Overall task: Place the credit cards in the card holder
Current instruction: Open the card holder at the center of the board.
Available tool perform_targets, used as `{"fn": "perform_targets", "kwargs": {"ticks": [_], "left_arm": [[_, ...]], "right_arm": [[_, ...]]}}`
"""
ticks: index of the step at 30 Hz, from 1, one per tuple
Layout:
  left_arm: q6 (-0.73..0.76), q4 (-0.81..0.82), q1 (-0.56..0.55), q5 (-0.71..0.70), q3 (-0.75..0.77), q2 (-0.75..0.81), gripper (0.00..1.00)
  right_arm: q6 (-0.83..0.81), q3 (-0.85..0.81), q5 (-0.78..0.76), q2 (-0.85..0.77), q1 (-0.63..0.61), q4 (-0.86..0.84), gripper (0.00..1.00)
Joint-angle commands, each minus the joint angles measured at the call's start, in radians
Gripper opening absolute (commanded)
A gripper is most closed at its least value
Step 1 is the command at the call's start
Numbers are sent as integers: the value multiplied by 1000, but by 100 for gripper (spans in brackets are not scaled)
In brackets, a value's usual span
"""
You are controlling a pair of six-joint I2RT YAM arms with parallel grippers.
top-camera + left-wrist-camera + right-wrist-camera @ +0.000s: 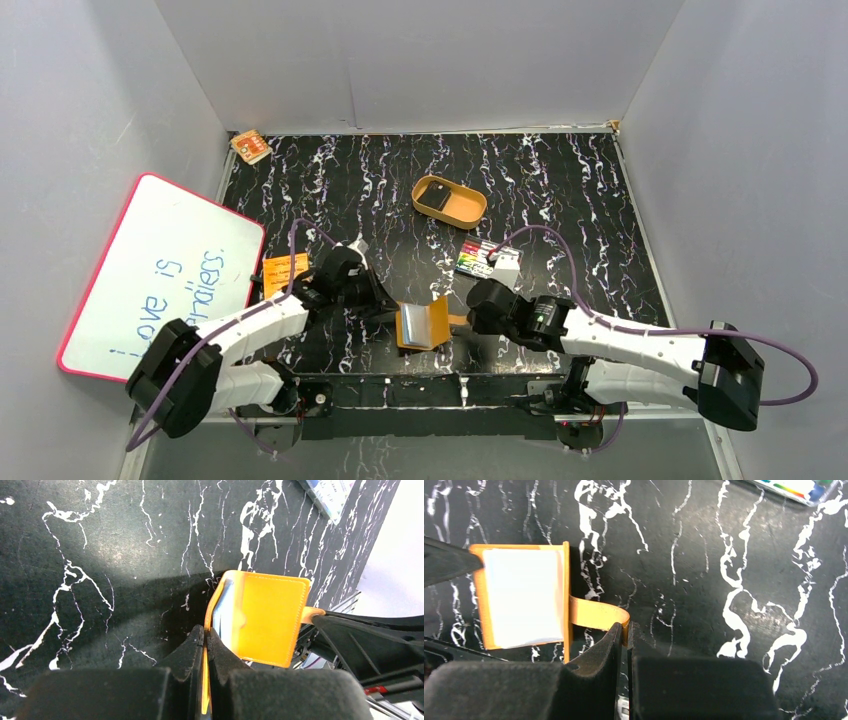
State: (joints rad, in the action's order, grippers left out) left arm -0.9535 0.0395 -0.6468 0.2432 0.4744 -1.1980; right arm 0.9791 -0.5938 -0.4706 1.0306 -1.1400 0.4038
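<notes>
Top view: a small orange leather folding wallet (423,325) is held open just above the black, white-veined marble-pattern tabletop (560,190), near the front edge and between the two arms. The left pincer (392,308) meets it from the left, the right pincer (468,320) from the right. Farther back, a tan oval tray (478,212) holds one thin black rectangular card (434,198) (toward the tray's left end). A pack of coloured markers (485,258) lies between the tray and the right arm. A pink-rimmed whiteboard (160,275) leans at the left wall, with an orange printed booklet (285,270) just beside it. Left wrist view: the left pincer (205,637) is pressed together on the wallet's (270,620) near flap, a sliver of orange showing between the fingers; pale blue lining is visible. Right wrist view: the right pincer (624,630) is clamped on the curved orange snap tab (596,614); the wallet (521,597) is upright, its light inside facing the camera.
</notes>
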Motion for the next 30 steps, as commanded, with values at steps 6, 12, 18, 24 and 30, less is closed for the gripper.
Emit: {"fn": "perform_targets", "kwargs": {"ticks": [6, 12, 18, 24, 30], "left_arm": [[7, -170, -5, -32, 95, 69, 0], [-9, -208, -5, -54, 116, 79, 0], [-1, -360, -5, -118, 234, 88, 0], [15, -440, -4, -154, 308, 64, 0], [-6, -428, -5, -158, 292, 46, 0]], "right_arm": [[37, -1, -27, -43, -1, 86, 59], [-82, -104, -1, -104, -1, 110, 71], [-279, -228, 267, -36, -1, -90, 70], [-299, -257, 419, 69, -3, -281, 63], [-225, -234, 351, 164, -3, -330, 54]]}}
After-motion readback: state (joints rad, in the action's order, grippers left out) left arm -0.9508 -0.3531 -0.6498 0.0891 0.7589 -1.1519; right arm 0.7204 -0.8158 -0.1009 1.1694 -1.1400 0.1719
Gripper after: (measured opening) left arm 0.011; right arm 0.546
